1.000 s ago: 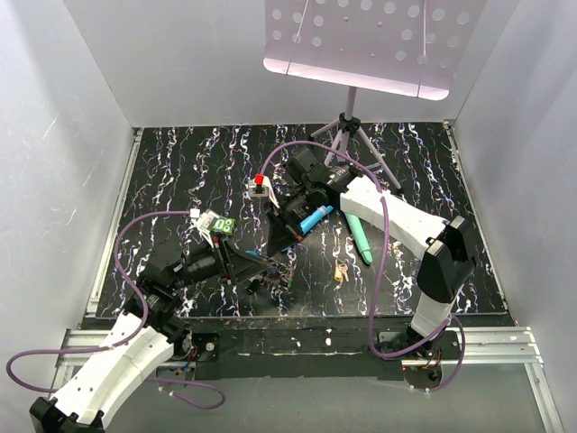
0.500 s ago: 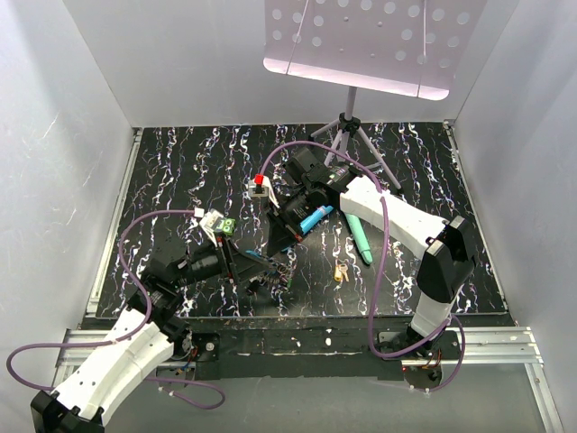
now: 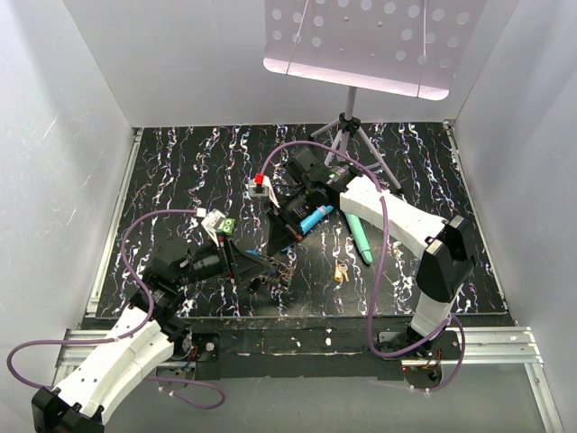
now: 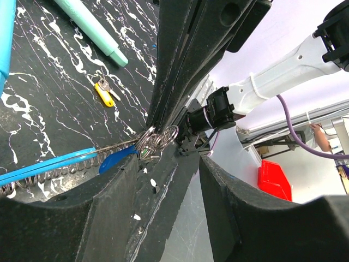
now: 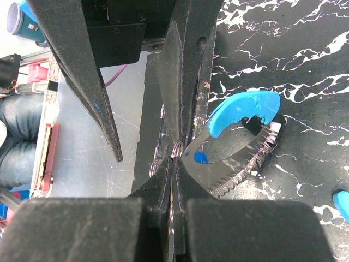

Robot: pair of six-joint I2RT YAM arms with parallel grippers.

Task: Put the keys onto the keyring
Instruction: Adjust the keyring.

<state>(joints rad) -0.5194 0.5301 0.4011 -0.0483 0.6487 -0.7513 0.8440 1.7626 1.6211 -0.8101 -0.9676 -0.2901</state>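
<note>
left fingers [image 4: 109, 215] stand about half apart at the near edge of the worktop [image 3: 180, 171], with nothing visibly clamped between them. right fingers [image 5: 125, 224] sit in that gap, pinched fully shut on the small wire loops at one end of the keyring [image 4: 49, 164]. its bright blue curved part and grey coiled part trail off to one side past the left fingers; cannot tell if it rests on the worktop. what looks like a blue key head [image 4: 115, 160] sits right at the loops, against the coil. yellow-headed key [image 4: 104, 94] lies loose on the worktop, well apart from the keyring. teal stick [image 4: 92, 30] lies just beyond it. blue stick [image 3: 315, 218] lies under the right arm. tripod stand [image 3: 347, 135] stands at the far side.
</note>
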